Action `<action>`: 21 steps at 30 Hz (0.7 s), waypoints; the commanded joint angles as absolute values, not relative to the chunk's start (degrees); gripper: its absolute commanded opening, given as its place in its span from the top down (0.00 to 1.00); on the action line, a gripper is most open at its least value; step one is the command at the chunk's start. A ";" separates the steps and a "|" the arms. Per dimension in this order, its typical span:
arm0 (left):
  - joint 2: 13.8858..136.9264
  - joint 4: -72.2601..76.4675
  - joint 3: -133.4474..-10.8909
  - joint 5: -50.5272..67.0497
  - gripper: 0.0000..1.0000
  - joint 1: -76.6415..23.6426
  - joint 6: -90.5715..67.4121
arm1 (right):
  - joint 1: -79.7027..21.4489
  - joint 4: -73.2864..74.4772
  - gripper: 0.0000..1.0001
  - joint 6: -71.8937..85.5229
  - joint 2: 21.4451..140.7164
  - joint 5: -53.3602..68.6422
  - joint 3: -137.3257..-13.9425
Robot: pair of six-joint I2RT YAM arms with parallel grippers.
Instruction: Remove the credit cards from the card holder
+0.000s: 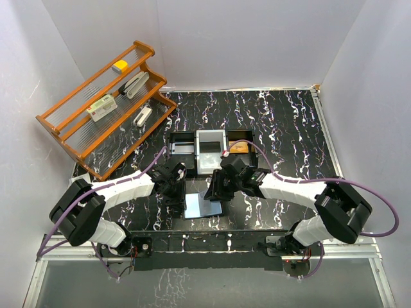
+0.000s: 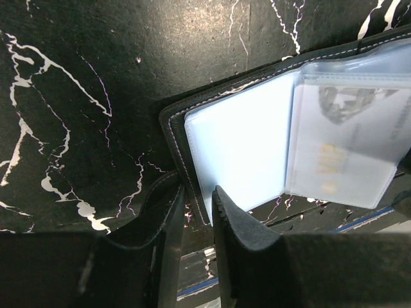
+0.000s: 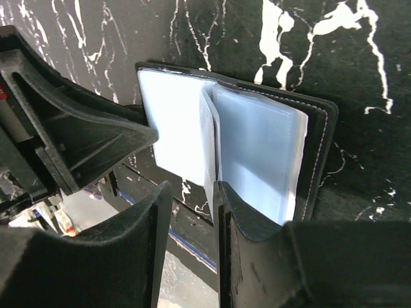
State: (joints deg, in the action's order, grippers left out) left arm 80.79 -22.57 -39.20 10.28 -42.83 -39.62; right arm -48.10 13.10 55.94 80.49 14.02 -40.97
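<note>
Your right jaws, part open, have an upright clear leaf of the card holder against one finger. It is open between both arms, near the front edge of the counter, with its spine pointing away from you. The left jaws are closing on the black cover's left edge. One card shows inside the lifted leaf, its long axis running front to back, so the right arm is nearer for the pull.
</note>
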 commanded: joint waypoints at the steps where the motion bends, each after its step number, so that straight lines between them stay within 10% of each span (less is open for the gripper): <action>1: 80.86 -22.30 -37.91 11.35 0.79 -43.42 -39.77 | -48.16 6.34 0.70 57.39 79.45 17.55 -40.41; 21: 81.22 -22.86 -38.62 10.82 0.79 -43.41 -39.31 | -48.37 14.40 0.59 52.97 83.41 15.98 -45.26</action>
State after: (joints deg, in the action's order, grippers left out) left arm 80.79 -22.70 -39.20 10.11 -42.83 -39.59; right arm -47.72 11.44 55.13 82.37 17.21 -41.47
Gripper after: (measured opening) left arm 0.214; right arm 0.407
